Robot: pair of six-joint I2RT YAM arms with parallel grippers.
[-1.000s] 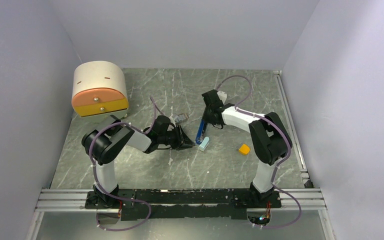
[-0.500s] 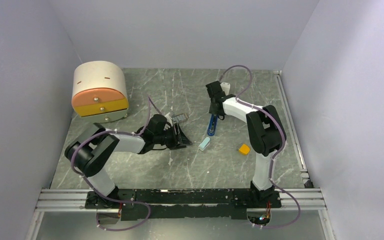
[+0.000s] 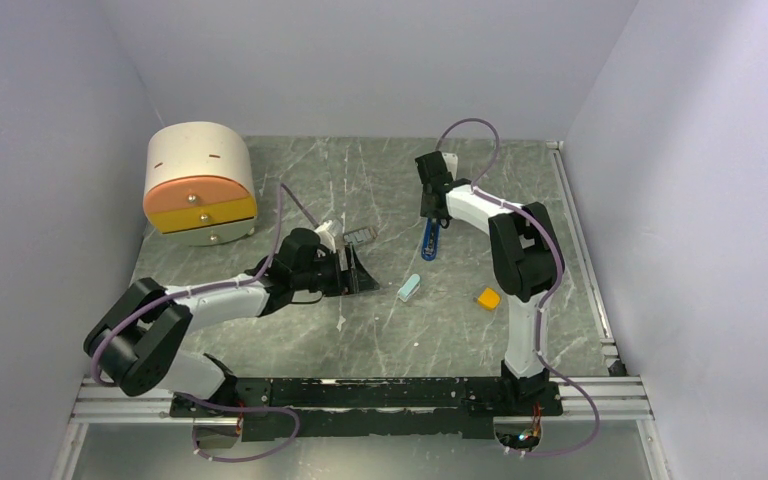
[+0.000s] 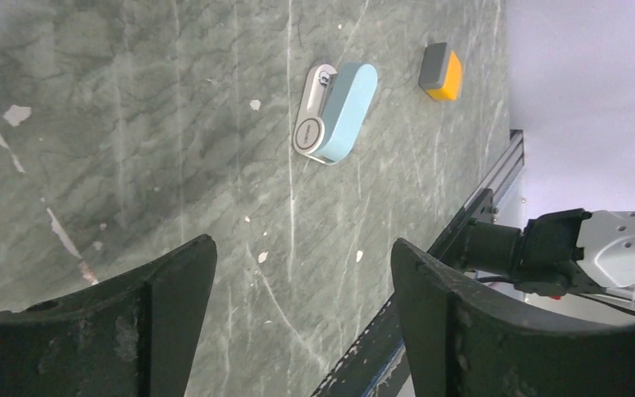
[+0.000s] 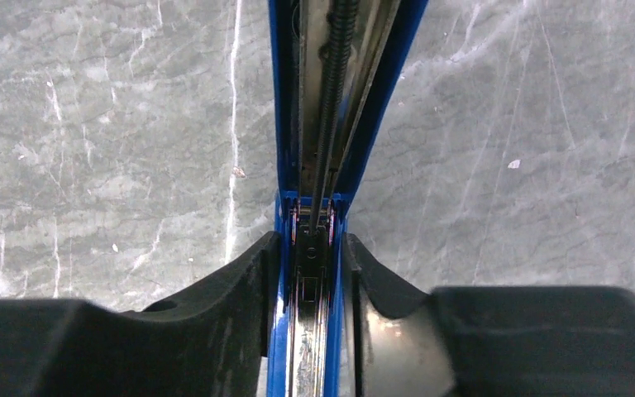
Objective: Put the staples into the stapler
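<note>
My right claw is letting go of the stapler; left claw stands open, empty. Risk: the stapler twists unheld as I feed staples.

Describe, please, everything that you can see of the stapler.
The stapler is long, slim and blue. Its top is open, showing a shiny metal channel with a dark coiled spring rod between glossy blue walls. The right tool is letting go of one end, its fingers at both blue sides. It extends from the tool towards the arms' bases, above the middle of the grey marbled table; whether it touches the table is unclear.
</note>
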